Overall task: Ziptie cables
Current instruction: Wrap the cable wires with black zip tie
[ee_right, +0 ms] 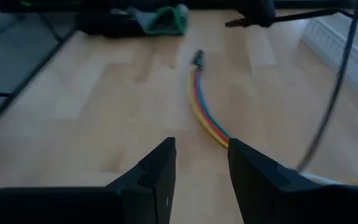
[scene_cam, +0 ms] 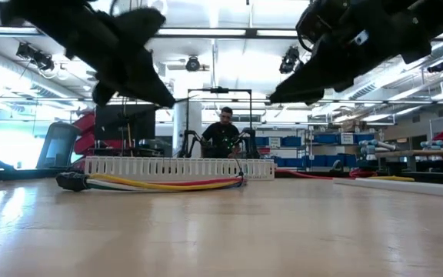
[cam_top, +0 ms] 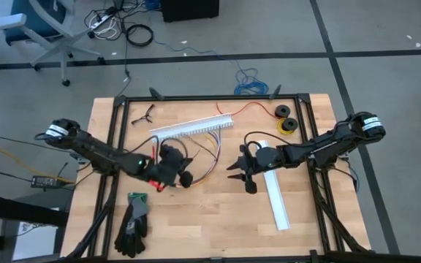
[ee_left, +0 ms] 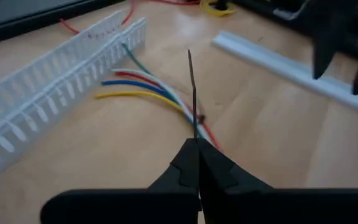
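Two pincers over a light wood worktop (cam_top: 218, 219). Left pincer (ee_left: 196, 163) fully closed, fingertips clamped on a thin dark strip (ee_left: 192, 93) that stands up from between them; it sits above the cables (ee_left: 143, 87). Right pincer (ee_right: 201, 163) has its fingers parted by a narrow gap, nothing between them, hovering clear of the surface near mid-worktop, pointed toward the left arm.

Cables: yellow, blue, red, green wires fanned at one end beside the white slotted channel (cam_top: 192, 128), running along the wood to a small dark connector (ee_right: 197, 58). In the low view they lie flat on the worktop just in front of the channel.

Further out: plain white channel piece (cam_top: 276, 193) lies on the wood under the right arm; grey-green glove (cam_top: 134, 223) at the near left edge; two small spools (cam_top: 284, 118) at the far right corner with a red wire (cam_top: 243, 109) leading off.

Room: grey floor, loose cables and chair base beyond the worktop; ceiling lights, shelving with blue bins, a person seated far behind.
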You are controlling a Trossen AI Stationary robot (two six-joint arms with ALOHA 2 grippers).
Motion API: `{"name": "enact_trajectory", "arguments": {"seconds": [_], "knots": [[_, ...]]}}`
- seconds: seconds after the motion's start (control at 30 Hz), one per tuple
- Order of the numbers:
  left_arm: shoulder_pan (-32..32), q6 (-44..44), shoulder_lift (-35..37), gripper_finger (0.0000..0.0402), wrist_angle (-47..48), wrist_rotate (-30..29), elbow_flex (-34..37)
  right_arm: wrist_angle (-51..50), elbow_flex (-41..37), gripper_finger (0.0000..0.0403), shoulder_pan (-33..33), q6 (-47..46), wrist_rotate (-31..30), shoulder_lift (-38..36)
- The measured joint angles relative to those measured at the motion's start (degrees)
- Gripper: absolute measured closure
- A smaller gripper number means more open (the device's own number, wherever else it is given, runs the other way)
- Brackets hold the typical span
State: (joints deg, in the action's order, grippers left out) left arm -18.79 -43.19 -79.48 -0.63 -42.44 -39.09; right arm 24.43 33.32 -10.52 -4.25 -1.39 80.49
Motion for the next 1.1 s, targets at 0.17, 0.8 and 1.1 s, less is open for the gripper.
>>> {"name": "enact_trajectory", "arguments": {"seconds": [0.17, 0.8, 1.1], "knots": [[-7.8, -1.8, 0.0, 0.0401, -2.8, -10.0, 0.0, 0.9, 1.4, 0.0277, -1.2, 1.7, 1.5, 2.9], [-23.4, 3.5, -4.3, 0.0401, -48.8, -27.1, 23.9, -17.2, 39.6, 0.029, -2.0, 14.7, 4.1, 36.0], [-20.7, 2.8, -4.3, 0.0401, -57.0, -17.5, 33.0, -32.3, 59.1, 0.0289, 0.8, 14.9, 4.0, 49.1]]}}
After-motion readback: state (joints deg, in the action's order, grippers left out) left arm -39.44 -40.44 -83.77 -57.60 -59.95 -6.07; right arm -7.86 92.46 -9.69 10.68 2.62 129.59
